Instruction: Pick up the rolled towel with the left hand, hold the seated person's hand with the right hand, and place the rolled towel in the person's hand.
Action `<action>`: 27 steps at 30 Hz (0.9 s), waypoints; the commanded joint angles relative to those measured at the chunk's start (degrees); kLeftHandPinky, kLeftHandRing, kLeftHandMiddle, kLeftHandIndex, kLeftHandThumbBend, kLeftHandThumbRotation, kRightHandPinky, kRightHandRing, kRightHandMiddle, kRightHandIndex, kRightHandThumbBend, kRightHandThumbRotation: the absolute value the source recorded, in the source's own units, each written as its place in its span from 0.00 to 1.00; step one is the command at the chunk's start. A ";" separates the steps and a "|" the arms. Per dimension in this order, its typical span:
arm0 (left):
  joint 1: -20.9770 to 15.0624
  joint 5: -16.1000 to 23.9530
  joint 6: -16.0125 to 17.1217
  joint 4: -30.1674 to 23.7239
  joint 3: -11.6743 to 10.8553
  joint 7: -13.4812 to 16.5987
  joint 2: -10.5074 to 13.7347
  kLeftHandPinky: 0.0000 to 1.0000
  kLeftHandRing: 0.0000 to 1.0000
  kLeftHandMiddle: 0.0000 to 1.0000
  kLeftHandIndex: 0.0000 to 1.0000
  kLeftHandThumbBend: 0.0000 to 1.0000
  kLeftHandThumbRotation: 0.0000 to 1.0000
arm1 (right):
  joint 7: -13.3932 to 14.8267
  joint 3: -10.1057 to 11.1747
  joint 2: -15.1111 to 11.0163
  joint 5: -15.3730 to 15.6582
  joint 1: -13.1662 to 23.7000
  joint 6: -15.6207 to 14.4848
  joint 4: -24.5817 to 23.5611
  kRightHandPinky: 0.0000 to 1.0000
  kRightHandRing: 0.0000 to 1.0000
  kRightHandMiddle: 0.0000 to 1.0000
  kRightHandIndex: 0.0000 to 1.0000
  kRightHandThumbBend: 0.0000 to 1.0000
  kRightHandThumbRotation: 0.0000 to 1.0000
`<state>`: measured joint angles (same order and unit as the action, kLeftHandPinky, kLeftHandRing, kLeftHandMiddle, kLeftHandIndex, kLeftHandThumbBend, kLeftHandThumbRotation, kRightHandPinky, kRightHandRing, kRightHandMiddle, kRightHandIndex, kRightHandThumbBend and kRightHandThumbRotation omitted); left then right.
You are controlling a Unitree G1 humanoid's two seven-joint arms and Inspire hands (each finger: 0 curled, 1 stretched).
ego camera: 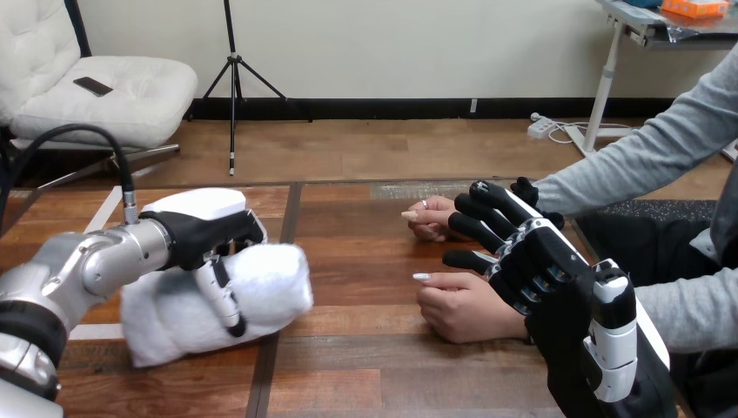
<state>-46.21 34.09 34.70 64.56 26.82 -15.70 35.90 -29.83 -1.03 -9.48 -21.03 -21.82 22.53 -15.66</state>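
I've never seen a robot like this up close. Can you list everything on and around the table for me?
table: one, brown wood, across the view.
rolled towel: one, white, on the table's left part.
person's nearer hand: one, grey sleeve, resting on the table at the right.
person's farther hand: one, grey sleeve, on the table behind the nearer one.
left hand: one, black with white shell, fingers curled round the rolled towel.
right hand: one, black and white, fingers relaxed, over the person's wrists; contact unclear.
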 commanded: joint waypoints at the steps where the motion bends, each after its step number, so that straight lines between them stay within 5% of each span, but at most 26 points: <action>1: -0.52 -4.30 0.98 -3.11 -3.85 -1.00 -0.17 0.32 0.38 0.44 0.44 0.66 0.00 | -0.13 0.98 -0.73 0.10 1.88 1.46 -1.69 0.81 0.90 0.90 0.89 0.74 1.00; 15: 2.93 -11.97 -0.10 -7.87 -8.69 -4.91 -0.76 0.36 0.40 0.45 0.45 0.61 0.00 | -0.32 1.47 -0.85 1.18 2.22 1.44 -1.13 0.80 0.90 0.90 0.89 0.75 1.00; 27: 8.20 -19.48 0.86 -15.24 -13.58 -4.98 -2.38 0.34 0.38 0.42 0.43 0.61 0.00 | -0.28 2.02 -1.66 2.82 2.91 0.88 -0.90 0.82 0.91 0.92 0.90 0.72 1.00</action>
<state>-37.87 17.87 34.54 54.92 16.90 -21.76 34.66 -30.09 0.38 -9.96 -18.93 -21.81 22.52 -15.65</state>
